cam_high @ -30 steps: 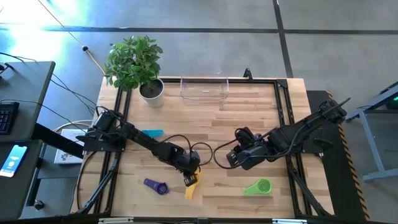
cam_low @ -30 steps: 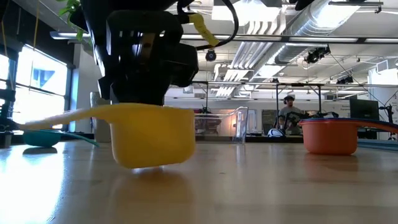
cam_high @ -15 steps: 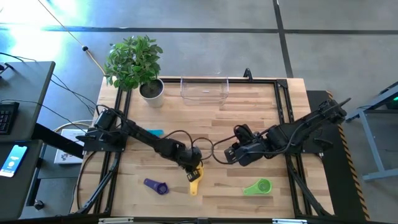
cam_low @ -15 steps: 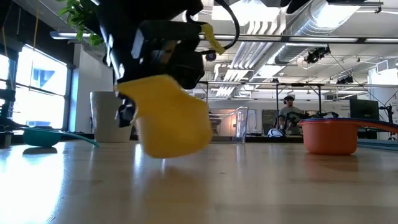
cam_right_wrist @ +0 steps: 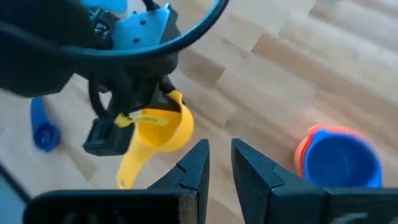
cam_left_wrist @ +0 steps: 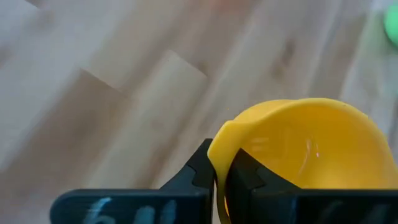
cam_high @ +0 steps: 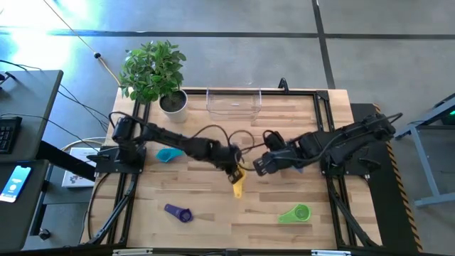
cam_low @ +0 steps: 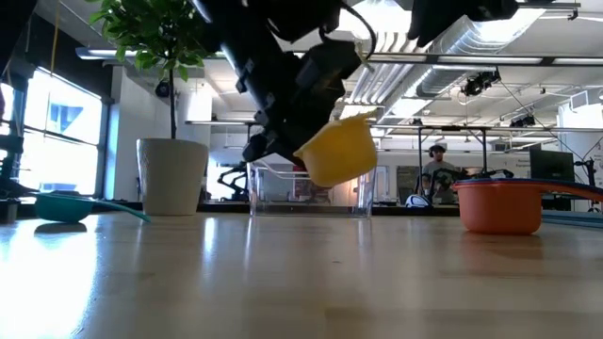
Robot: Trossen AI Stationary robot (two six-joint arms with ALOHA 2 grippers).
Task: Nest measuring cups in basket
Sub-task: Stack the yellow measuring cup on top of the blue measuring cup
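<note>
My left gripper (cam_high: 233, 173) is near the table's middle, shut on the yellow measuring cup (cam_high: 237, 182), which also shows in the low view (cam_low: 339, 151) and the left wrist view (cam_left_wrist: 305, 155). My right gripper (cam_high: 259, 165) hovers just right of it, fingers a little apart (cam_right_wrist: 219, 163), holding nothing. The blue cup (cam_right_wrist: 341, 160) sits nested in an orange one (cam_low: 499, 207) on the table. The teal cup (cam_high: 168, 154), purple cup (cam_high: 179, 212) and green cup (cam_high: 296, 213) lie apart on the wood. The clear basket (cam_high: 233, 102) stands at the far edge. My left gripper pinches the yellow cup by the rim of its bowl (cam_left_wrist: 219, 149), one finger inside the bowl and one outside. The cup is lifted clear of the table and tilted, and its handle (cam_high: 238, 190) points toward the near edge.
A white plant pot (cam_high: 173, 105) with a leafy plant stands left of the basket. Cables loop over the table between the two arms (cam_high: 234, 135). Bare wood lies between the arms and the basket (cam_high: 234, 124). A person shows in the room beyond (cam_low: 438, 169).
My left gripper has carried the yellow cup up off the table and toward the far edge and the right, close to my right gripper; the cup has tipped as it rose. My right gripper has shifted a little toward the far edge.
</note>
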